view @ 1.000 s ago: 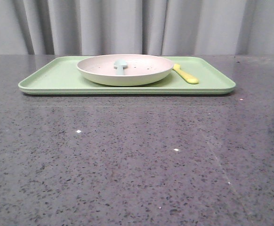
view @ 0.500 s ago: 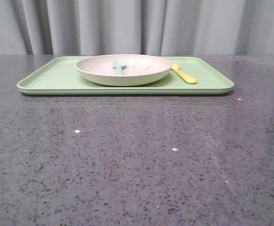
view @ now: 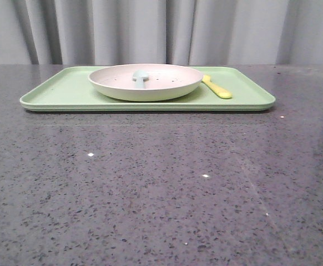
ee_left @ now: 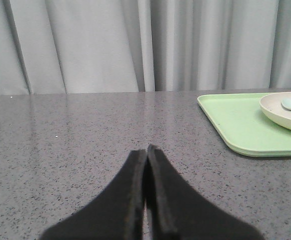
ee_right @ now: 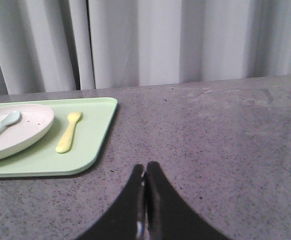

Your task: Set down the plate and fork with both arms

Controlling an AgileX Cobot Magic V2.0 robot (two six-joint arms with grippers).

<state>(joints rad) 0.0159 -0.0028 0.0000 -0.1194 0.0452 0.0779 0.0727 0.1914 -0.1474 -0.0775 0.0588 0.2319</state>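
Plate (view: pixel 145 81) sits mid-tray (view: pixel 61 91), pale blue spoon (view: pixel 140 76) lying in it; yellow fork (view: pixel 217 87) lies just beside it on the tray; both my grippers, left (ee_left: pixel 146 150) and right (ee_right: pixel 145 172), hang pinched closed, empty, well apart from it; either set already or awaiting pickup, I can't judge.

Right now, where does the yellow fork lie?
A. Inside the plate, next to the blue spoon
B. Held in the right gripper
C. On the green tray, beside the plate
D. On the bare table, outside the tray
C. The yellow fork lies flat on the green tray, just beside the plate; the blue spoon is the utensil in the plate, and the right gripper is shut on nothing.
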